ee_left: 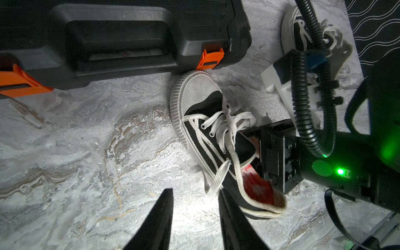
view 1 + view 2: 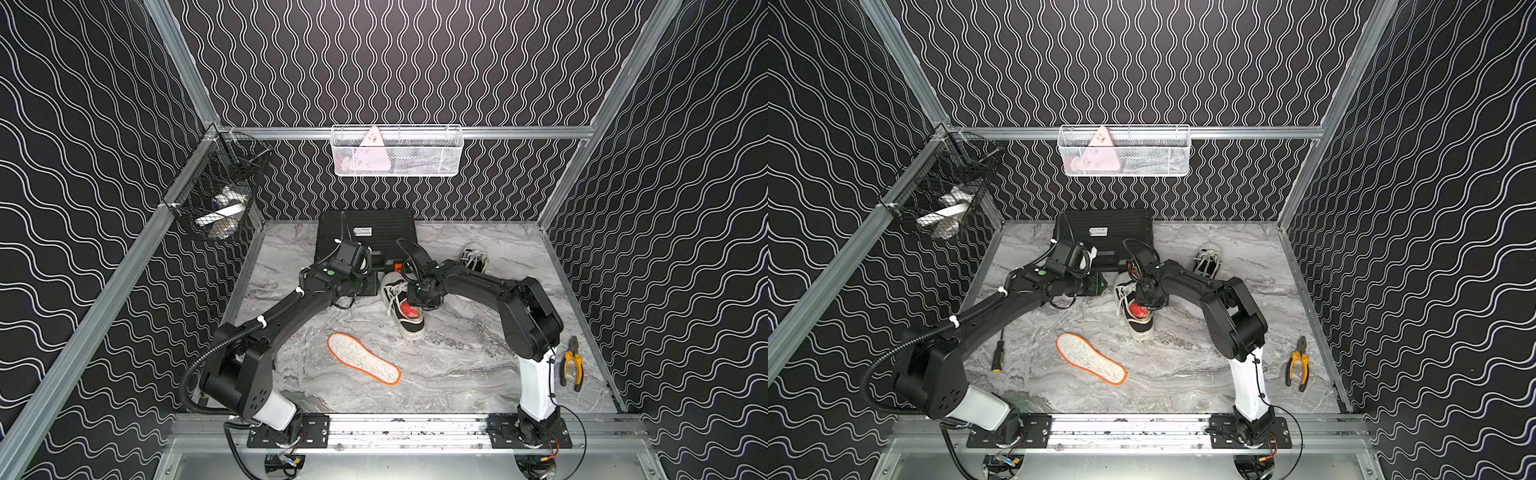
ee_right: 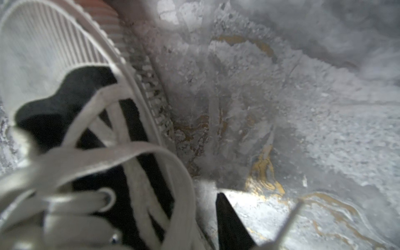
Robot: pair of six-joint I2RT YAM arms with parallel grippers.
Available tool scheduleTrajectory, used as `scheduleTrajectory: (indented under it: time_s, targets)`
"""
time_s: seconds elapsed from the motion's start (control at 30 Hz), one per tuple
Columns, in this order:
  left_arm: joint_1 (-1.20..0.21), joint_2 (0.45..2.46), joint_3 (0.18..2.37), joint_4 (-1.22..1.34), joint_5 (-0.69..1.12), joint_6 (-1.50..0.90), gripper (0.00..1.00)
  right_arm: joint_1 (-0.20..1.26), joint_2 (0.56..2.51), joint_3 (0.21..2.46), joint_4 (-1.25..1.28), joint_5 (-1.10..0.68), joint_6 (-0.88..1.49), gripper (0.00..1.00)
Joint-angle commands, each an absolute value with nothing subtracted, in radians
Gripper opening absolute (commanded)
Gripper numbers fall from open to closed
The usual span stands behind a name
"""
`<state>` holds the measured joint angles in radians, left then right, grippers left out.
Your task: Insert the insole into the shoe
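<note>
Centre frame, the shoe (image 2: pixel 399 303) is black with white laces, a white ribbed toe and red lining (bright under the light). The insole (image 2: pixel 363 364) below it is pale speckled grey, rimmed orange. Grey marbled table (image 2: pixel 457 374); black walls (image 2: pixel 415 62), white wavy lines.

Both arms inward, left tool (image 1: pixel 194 191) parted, right tool (image 2: pixel 417 308) low.
</note>
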<state>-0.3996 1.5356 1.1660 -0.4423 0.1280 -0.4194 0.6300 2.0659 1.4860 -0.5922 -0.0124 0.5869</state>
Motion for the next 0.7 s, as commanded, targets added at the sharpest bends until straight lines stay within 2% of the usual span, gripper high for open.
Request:
scheduleTrajectory:
  time_s: [0.0, 0.17, 0.37, 0.5, 0.67]
  targets:
    - [-0.399, 1.539, 1.173, -0.442, 0.128, -0.419, 0.4, 0.611, 2.099, 1.485, -0.548, 0.103, 0.612, 0.11]
    - [-0.398, 1.545, 1.182, -0.485, 0.088, -0.429, 0.4, 0.583, 2.097, 1.464, -0.551, 0.158, 0.706, 0.04]
    - [-0.398, 1.518, 1.15, -0.493, 0.074, -0.437, 0.4, 0.563, 2.063, 1.447, -0.562, 0.138, 0.715, 0.11]
    - [-0.398, 1.506, 1.146, -0.505, 0.062, -0.433, 0.4, 0.571, 1.965, 1.364, -0.558, 0.093, 0.73, 0.1]
    - [-0.398, 1.506, 1.144, -0.5, 0.061, -0.439, 0.39, 0.578, 1.842, 1.198, -0.545, 0.144, 0.83, 0.11]
